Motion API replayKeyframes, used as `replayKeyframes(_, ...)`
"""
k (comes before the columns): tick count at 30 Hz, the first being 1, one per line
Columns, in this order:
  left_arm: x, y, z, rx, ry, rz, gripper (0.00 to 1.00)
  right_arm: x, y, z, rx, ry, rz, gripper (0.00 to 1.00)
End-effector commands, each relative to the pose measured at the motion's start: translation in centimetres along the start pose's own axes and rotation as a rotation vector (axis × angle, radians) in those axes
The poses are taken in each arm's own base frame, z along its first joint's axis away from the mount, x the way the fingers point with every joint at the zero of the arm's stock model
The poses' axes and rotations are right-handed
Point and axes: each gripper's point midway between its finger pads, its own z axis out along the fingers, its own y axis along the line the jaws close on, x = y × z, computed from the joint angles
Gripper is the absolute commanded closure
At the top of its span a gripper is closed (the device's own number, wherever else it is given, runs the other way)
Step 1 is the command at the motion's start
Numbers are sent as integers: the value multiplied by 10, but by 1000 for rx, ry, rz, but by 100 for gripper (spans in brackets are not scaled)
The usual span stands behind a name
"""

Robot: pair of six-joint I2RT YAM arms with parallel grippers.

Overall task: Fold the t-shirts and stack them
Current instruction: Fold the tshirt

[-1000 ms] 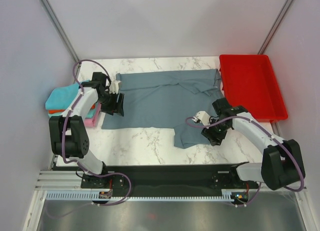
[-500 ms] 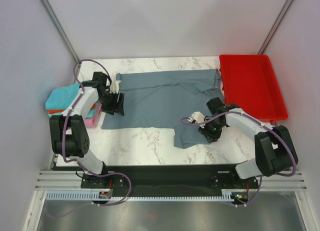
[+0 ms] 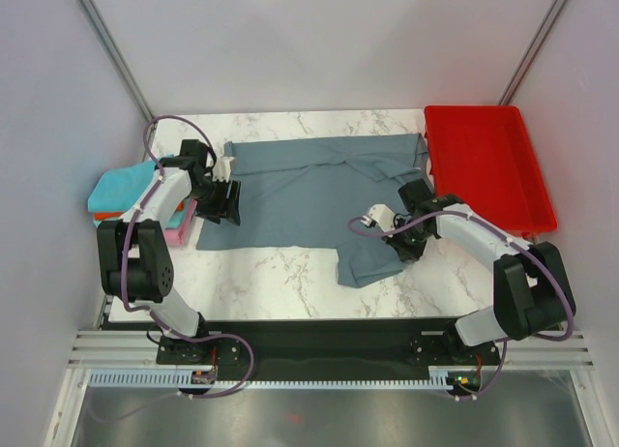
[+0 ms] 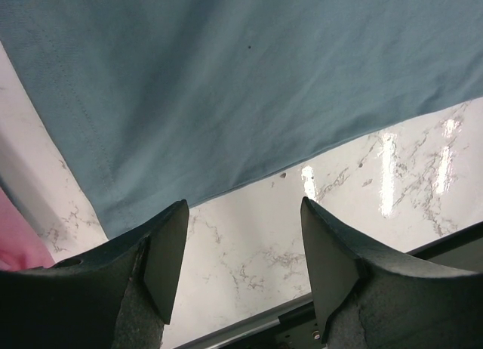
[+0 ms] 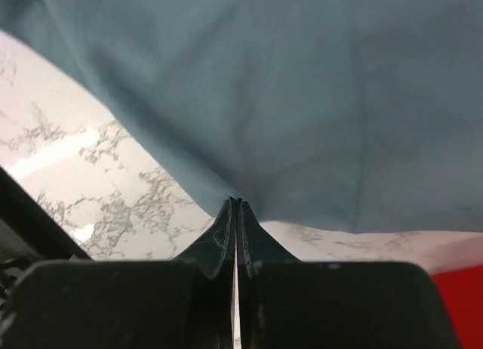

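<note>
Across the middle of the marble table [image 3: 271,278] lies the slate grey-blue t-shirt [image 3: 300,200], spread flat with one sleeve reaching toward the near edge. At the right side of that sleeve, the right gripper [image 5: 235,205] is clenched tight, pinching the cloth's edge so that it puckers at the fingertips. Over the shirt's near left corner, the left gripper [image 4: 245,247] hangs released, jaws spread, with nothing between them. Left of the shirt sits a folded stack: teal t-shirt [image 3: 121,186] on top, pink t-shirt [image 3: 177,234] underneath. A red tray [image 3: 484,166] stands far right.
</note>
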Motion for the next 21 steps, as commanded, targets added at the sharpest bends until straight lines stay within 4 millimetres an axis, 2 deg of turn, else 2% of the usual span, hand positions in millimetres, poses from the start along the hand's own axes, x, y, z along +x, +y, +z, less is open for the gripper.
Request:
replayKeyframes(1, -8, -3, -4, 2, -15, -19, 32, -49, -36, -27, 132, -129, -37, 100)
replayKeyframes(3, -9, -3, -5, 1, -20, -20, 32, -65, -50, -31, 158, -155, -42, 100)
replayKeyframes(7, -10, -2, -5, -3, -22, -16, 32, -80, -71, -22, 171, -152, -29, 98)
replayKeyframes(8, -10, -2, -7, -5, -25, -15, 32, -82, -76, -16, 167, -141, -24, 80)
replayKeyframes(10, -8, -2, -7, -6, -22, -14, 32, -84, -81, -16, 177, -136, -17, 54)
replayKeyframes(11, -8, -3, -8, -6, -26, -11, 32, -84, -82, -20, 193, -142, -22, 45)
replayKeyframes(12, -7, -2, -8, -9, -23, -14, 31, -86, -83, -25, 214, -157, -28, 42)
replayKeyframes(13, -7, -3, -9, -9, -26, -13, 31, -89, -84, -43, 254, -196, -41, 40)
replayKeyframes(16, -7, -4, -10, -7, -32, -11, 31, -79, -77, -63, 301, -220, -95, 40)
replayKeyframes(17, -7, -4, -11, -8, -33, -11, 31, -76, -72, -76, 333, -236, -127, 40)
replayKeyframes(19, -7, -3, -11, -11, -33, -11, 31, -65, -59, -88, 328, -235, -135, 41)
replayKeyframes(21, -6, -3, -10, -15, -31, -14, 31, -56, -44, -88, 266, -225, -81, 41)
